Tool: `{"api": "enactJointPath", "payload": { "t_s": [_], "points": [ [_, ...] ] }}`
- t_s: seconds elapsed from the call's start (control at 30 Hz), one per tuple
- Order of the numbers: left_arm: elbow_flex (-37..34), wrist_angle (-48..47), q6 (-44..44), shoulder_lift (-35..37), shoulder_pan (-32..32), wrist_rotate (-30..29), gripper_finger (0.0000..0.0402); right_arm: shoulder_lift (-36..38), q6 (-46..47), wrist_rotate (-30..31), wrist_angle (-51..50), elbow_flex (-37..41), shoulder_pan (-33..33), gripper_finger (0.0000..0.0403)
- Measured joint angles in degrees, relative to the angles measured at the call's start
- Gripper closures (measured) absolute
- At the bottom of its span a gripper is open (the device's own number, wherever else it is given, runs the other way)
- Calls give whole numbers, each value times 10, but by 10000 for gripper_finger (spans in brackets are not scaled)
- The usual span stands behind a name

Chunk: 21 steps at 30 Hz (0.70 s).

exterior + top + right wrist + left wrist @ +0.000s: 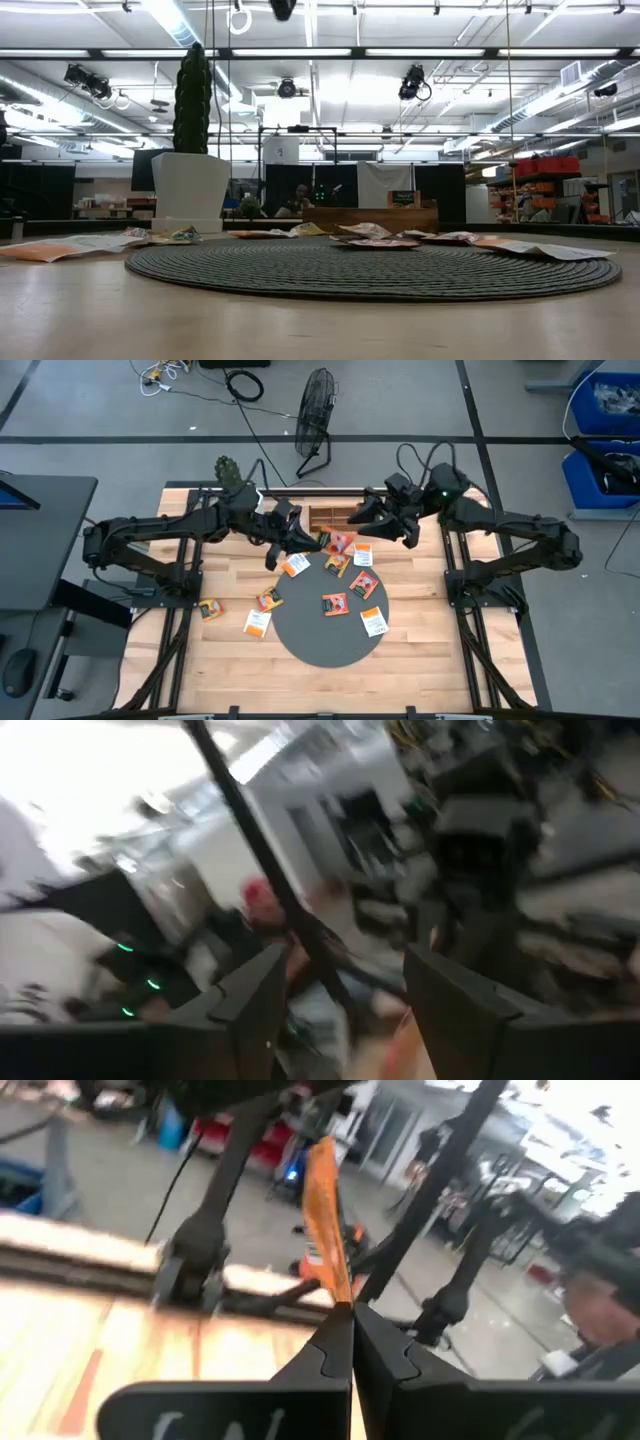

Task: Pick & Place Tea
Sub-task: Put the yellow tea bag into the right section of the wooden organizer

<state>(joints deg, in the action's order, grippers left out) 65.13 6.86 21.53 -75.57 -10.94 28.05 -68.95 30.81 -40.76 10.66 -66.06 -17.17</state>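
The wooden table (420, 650) is carrying a round dark mat (325, 645), which serves here as the landmark. The left arm (150, 540) and the right arm (520, 545) are reaching inward from either side, both above the far edge of the mat. A brown wooden tray (325, 517) is sitting just beyond the mat's far edge, between the two grippers. The left gripper (350, 1315) is hanging above the mat's far left edge, its fingers pressed together and pinching one orange tea sachet (325, 1220), which is standing upright out of the fingertips. The right gripper (345, 970) is hanging above the mat's far right edge with its fingers spread and nothing between them. The other tea sachets (334, 603) are lying flat, several on the mat and several on the table just left of it.
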Motion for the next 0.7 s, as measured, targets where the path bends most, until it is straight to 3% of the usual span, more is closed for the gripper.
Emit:
{"api": "enactJointPath", "payload": {
  "t_s": [0.17,0.3,0.37,0.57,0.7],
  "points": [
    [-1,-98,-15,-1,-16,0,400,-47,-171,37,-335,-151,3,200],
    [0,-150,-20,-1,-25,-2,401,-118,-250,63,-496,-272,4,210],
    [14,-201,-38,-1,-25,-9,401,-154,-274,72,-547,-325,4,211],
    [102,-441,-142,-15,-19,-113,401,-256,-313,75,-650,-435,5,211],
    [138,-493,-174,-12,-16,-159,401,-307,-320,79,-655,-473,10,211]
  ]
}}
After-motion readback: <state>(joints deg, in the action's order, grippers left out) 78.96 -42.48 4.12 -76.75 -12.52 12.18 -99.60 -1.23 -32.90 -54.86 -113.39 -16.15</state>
